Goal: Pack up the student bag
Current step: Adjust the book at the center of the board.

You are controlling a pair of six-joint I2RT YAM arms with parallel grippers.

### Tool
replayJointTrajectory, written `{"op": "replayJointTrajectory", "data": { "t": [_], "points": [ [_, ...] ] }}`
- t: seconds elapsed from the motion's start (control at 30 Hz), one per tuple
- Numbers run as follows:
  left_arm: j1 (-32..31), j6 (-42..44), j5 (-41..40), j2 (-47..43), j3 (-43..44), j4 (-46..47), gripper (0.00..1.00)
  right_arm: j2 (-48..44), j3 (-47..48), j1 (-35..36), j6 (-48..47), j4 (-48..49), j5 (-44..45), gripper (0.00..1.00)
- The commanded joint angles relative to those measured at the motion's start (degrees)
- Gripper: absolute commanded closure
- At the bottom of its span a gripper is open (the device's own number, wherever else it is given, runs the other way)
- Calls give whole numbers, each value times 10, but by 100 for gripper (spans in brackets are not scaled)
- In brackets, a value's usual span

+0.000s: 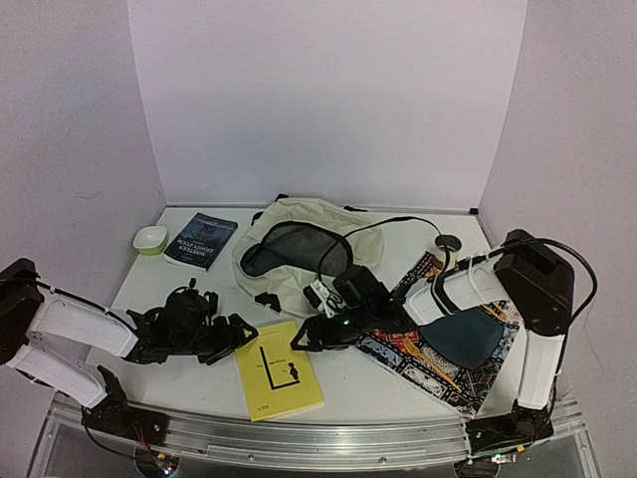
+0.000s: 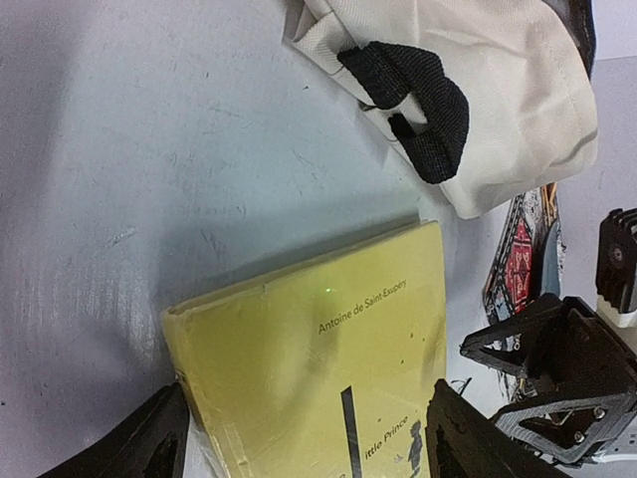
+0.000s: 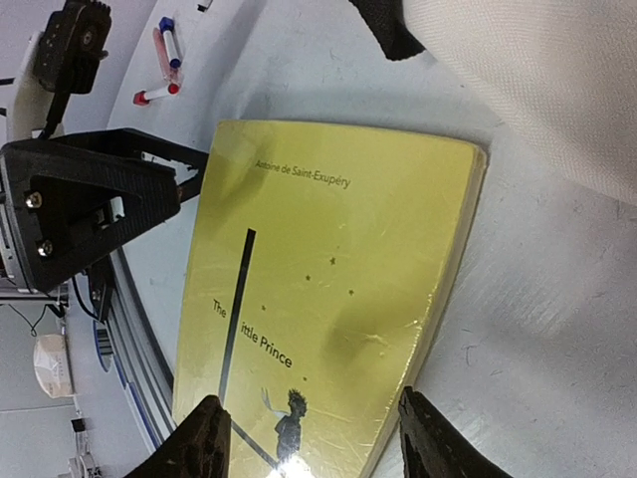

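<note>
White tabletop [image 1: 373,400], matte and scuffed, is boxed in by pale lilac walls. At its back centre you see the student bag [image 1: 299,287] slumped on its side. It is a soft cream canvas sack with its mouth gaping over dark grey mesh lining, and black webbing and cord trail off it. Its nearest corner, with a looped black strap, lies just behind a glossy yellow paperback [image 1: 279,370] that sits flat at the front. The cover reads "Antoine de Saint-Exupéry" and "The Little Prince", with a small figure printed beside a thin black line.

Your left gripper [image 2: 311,448] is spread wide, its black fingers at the book's far left corner and pinching nothing. Your right gripper [image 3: 318,443] faces it from the other side, its fingers also parted above the cover and gripping nothing.

A dark blue book [image 1: 201,240] lies at the back left, its title too small to read. Beside it is a small green-and-white bowl [image 1: 150,239]. On the right, a busy multicoloured placemat [image 1: 428,366] carries a dark teal rounded piece [image 1: 476,337] under the right arm.
</note>
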Motion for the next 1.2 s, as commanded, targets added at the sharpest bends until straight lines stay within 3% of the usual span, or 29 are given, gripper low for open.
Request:
{"op": "replayJointTrajectory", "data": {
  "t": [0.0, 0.27, 0.67, 0.77, 0.9, 1.17],
  "points": [
    [-3, -24, 11, -15, -14, 14, 17, 7, 18, 5, -2, -44, 18, 41],
    [-3, -54, 11, 10, -17, 15, 15, 52, 44, 17, 2, -35, -15, 42],
    [-3, -59, 23, 27, -9, 40, 14, 24, 7, 22, 89, 223, -176, 69],
    [-3, -59, 26, 27, -10, 50, 14, 28, -2, 24, 125, 288, -199, 72],
    [-3, -65, 32, 31, -15, 65, 15, 28, -11, 23, 152, 341, -199, 75],
    [-3, -74, 47, 27, -18, 89, 15, 36, -6, 23, 174, 330, -133, 80]
  ]
}}
